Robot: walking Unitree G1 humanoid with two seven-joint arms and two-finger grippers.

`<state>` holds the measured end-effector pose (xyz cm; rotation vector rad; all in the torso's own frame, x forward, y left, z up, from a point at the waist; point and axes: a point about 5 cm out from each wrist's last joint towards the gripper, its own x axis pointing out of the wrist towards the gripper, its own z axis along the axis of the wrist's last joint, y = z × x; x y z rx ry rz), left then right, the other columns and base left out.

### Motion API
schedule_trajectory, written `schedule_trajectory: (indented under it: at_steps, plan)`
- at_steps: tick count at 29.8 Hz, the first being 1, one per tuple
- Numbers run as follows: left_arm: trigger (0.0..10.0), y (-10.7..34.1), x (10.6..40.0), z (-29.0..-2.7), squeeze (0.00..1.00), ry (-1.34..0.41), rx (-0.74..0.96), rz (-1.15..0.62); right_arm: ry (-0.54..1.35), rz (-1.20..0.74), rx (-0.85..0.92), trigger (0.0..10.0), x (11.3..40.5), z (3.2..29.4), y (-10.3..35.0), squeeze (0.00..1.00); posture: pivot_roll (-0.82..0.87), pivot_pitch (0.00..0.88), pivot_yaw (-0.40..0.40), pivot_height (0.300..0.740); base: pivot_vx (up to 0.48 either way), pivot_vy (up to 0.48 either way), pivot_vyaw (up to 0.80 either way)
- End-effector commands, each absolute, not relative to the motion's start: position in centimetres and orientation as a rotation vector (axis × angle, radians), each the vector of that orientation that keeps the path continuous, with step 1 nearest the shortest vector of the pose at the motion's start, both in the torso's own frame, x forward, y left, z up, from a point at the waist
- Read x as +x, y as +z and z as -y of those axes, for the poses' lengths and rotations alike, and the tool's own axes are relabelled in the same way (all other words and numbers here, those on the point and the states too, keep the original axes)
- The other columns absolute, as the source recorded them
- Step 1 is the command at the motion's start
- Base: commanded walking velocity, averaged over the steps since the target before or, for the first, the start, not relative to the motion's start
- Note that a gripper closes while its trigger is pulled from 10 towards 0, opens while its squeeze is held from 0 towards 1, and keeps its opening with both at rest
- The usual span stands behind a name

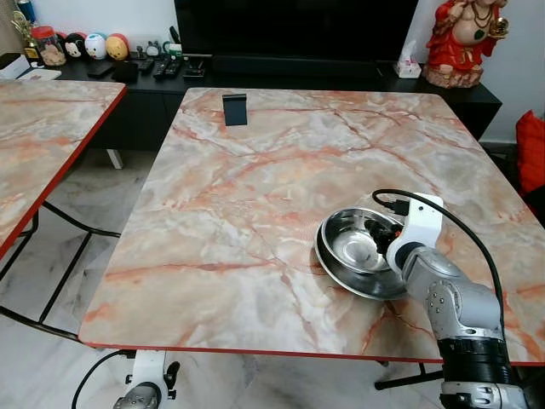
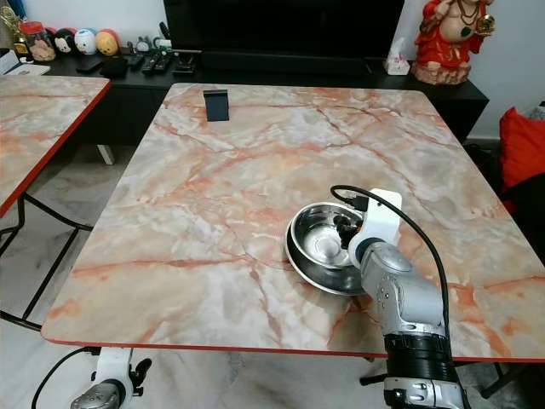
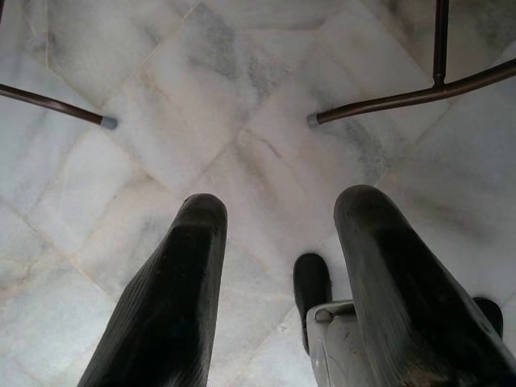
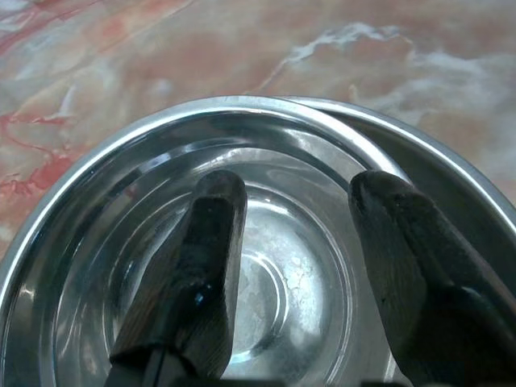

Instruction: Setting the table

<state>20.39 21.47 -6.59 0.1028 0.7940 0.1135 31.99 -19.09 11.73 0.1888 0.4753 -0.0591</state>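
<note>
Right gripper (image 4: 294, 242) inside steel bowl (image 1: 358, 251) (fingers apart)

Right arm (image 1: 451, 307) raised from lower right, silver forearm angled forward and inward, black cable looping over white wrist housing. Right end effector (image 4: 294, 242) pointed down, two black fingers (image 4: 193, 274) spread apart, nothing between them. Left arm (image 1: 145, 383) hanging low at robot's side. Left end effector (image 3: 278, 274) aimed downward, fingers (image 3: 169, 298) parted, empty.
</note>
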Motion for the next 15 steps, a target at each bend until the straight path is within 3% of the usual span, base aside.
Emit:
schedule_trajectory:
  at_steps: [1,15]
  plan:
    - [10.0,-6.78,20.12,-21.44,0.00,0.113,0.088,-0.808,-0.071,-0.492,0.192,10.0,32.04,19.26,11.70,0.00,-0.09,0.008,-0.030,0.740,0.000,0.000,0.00]
    - [10.0,-6.79,20.12,-21.43,0.00,0.113,0.087,-0.810,-0.065,-0.505,0.196,10.0,31.95,19.15,11.55,0.00,-0.09,0.013,-0.030,0.740,0.000,0.000,0.00]
